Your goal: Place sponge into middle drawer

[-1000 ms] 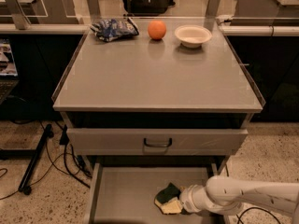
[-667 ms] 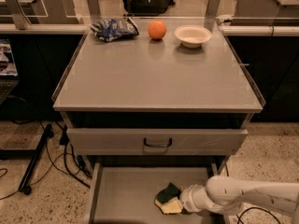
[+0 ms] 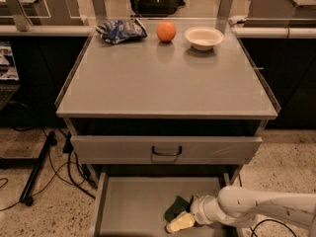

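Grey cabinet top (image 3: 168, 78) is carrying a snack bag (image 3: 120, 30), orange (image 3: 166, 31) & bowl (image 3: 204, 37) at the back. Below, my gripper (image 3: 191, 217) is reaching into the middle drawer (image 3: 133, 206) from the right, up against the sponge (image 3: 176, 207) inside it. Can't tell how far it's open or whether it's gripping.
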Tool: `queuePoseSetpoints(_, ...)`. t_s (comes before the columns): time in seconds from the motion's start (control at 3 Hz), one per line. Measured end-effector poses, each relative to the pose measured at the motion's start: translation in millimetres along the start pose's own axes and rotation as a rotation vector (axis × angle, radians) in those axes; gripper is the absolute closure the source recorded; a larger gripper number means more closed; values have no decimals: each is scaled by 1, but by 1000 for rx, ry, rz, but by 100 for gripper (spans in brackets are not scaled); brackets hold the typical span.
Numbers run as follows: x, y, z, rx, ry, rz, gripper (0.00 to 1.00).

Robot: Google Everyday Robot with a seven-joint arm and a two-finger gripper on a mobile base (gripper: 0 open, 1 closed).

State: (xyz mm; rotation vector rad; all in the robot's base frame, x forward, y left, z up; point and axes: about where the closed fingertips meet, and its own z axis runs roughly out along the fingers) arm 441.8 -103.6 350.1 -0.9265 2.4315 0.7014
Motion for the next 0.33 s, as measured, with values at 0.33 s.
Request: queuePoseSetpoints(0.33, 0, 0, 0, 0, 0, 0, 0)
